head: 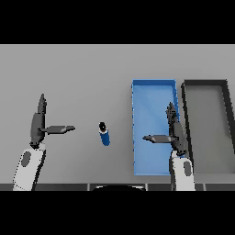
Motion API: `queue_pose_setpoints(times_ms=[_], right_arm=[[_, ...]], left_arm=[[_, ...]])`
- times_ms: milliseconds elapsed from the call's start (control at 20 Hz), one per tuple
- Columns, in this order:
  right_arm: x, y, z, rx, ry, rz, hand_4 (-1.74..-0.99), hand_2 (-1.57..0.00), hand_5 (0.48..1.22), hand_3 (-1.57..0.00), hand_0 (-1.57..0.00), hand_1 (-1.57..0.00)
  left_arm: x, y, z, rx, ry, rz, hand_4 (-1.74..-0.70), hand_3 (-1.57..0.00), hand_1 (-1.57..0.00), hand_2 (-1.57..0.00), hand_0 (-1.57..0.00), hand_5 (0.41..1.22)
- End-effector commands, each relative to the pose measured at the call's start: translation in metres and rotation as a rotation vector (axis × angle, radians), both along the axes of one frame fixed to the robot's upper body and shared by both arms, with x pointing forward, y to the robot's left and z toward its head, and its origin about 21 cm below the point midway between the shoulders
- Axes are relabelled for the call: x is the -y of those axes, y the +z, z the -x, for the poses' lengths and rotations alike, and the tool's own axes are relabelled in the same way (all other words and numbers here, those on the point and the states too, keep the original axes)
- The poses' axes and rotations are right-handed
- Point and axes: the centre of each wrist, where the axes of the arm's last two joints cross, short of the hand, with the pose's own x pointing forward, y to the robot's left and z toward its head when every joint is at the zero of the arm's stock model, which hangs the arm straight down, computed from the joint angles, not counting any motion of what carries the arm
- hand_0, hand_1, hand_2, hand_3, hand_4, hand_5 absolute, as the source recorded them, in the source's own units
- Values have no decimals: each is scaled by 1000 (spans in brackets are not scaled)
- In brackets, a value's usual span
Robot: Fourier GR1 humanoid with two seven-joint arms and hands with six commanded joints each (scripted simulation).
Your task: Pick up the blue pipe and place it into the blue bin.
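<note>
Blue pipe — short smooth cylinder — beside rectangular blue bin.

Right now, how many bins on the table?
2. The blue bin sits right of the blue pipe, partly under the right hand. The dark grey bin stands beside it, further right. None seems hidden.

Pipe on table, bin to its right, second bin farther right

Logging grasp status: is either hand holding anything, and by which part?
Nothing is held. The left hand and right hand are open; the blue pipe lies on the table between them.
</note>
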Motion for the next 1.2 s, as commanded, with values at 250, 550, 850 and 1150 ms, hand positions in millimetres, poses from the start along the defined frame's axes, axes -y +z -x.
queue_pose_setpoints(times_ms=[250,550,850,1150], right_arm=[[-5,-1,4,-1,4,-4,-1225,1,617,1,1,1],[1,11,27,83,147,244,-1215,1,618,1,1,1],[4,16,24,82,128,281,-1187,1,600,1,1,1],[3,14,27,94,150,285,-1208,1,612,1,1,1]], left_arm=[[-2,-1,0,0,1,0,-1074,1,1,1,1,591],[-36,14,5,-49,-399,-147,-1078,1,1,1,1,591],[-29,21,17,-39,-552,-133,-1096,1,1,1,1,583],[13,13,37,-96,-770,-105,-1158,1,1,1,1,497]])
